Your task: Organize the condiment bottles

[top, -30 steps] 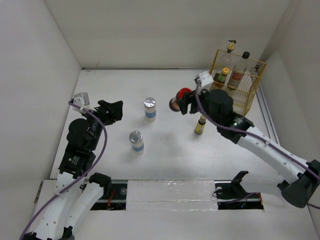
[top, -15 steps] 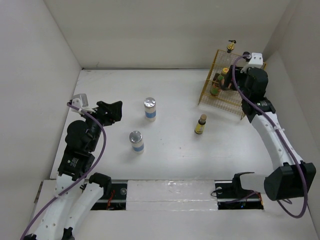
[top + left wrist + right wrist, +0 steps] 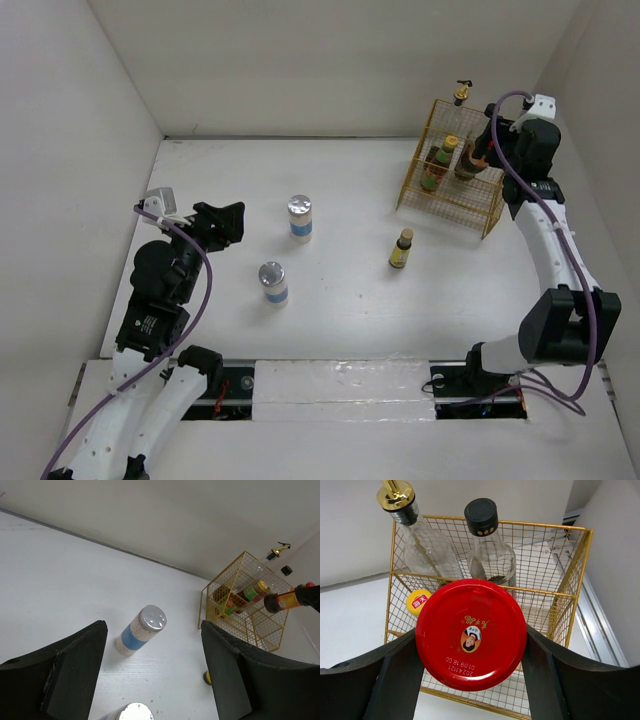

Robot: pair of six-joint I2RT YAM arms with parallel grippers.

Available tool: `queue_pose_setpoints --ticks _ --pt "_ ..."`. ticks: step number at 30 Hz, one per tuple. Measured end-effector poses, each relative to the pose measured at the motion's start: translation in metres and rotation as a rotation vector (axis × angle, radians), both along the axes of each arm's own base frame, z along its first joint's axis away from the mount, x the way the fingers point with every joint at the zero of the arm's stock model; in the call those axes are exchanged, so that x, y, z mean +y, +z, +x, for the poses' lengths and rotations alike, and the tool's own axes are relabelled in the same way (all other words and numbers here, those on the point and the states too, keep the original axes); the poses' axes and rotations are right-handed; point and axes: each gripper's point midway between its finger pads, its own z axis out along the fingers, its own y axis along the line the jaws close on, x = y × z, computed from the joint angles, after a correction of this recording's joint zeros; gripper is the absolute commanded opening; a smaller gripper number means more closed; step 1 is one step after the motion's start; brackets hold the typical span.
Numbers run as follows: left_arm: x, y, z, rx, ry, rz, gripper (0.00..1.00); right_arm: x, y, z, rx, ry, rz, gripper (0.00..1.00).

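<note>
- Swung over from mid-desk a second ago, the right hand (image 3: 470, 672) is now at the yellow wire basket (image 3: 540, 526) in the far right corner
- Its fingers are clenched on either side of the dark glass jar with the round red lid (image 3: 471, 632), held over the basket with the lid facing the wrist camera
- Inside the basket, a clear bottle with a gold spout (image 3: 422, 545) and a clear bottle with a black cap (image 3: 487, 550) stand side by side; a yellow-capped sauce bottle (image 3: 419, 601) sits nearer
- On the white desk (image 3: 340, 180), two white-and-blue shakers with silver lids (image 3: 299, 217) (image 3: 272, 283) stand left of centre, apart from each other
- A small yellow bottle with a brown cap (image 3: 402, 250) stands alone, near the basket
- The left hand (image 3: 155, 680) has not moved: released, empty, above the desk's left side
</note>
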Motion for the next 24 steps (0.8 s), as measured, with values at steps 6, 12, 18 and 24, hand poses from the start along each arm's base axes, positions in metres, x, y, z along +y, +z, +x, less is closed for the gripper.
queue_pose_setpoints --ticks 6,12,18,24 --pt "0.0 0.0 0.0 -0.002 0.0 0.0 0.72 -0.001 -0.009 0.009 0.013 0.004 0.012 0.51" --pt "0.0 0.0 0.0 -0.001 0.0 0.0 0.72 -0.003 -0.026 0.021 0.034 0.002 0.016 0.51" --pt "0.0 0.0 0.0 -0.001 0.0 0.0 0.72 -0.005 -0.045 0.029 0.072 -0.007 0.014 0.51" --pt "0.0 0.0 0.0 -0.001 0.0 0.0 0.72 -0.009 -0.072 0.034 0.128 -0.022 0.015 0.52"
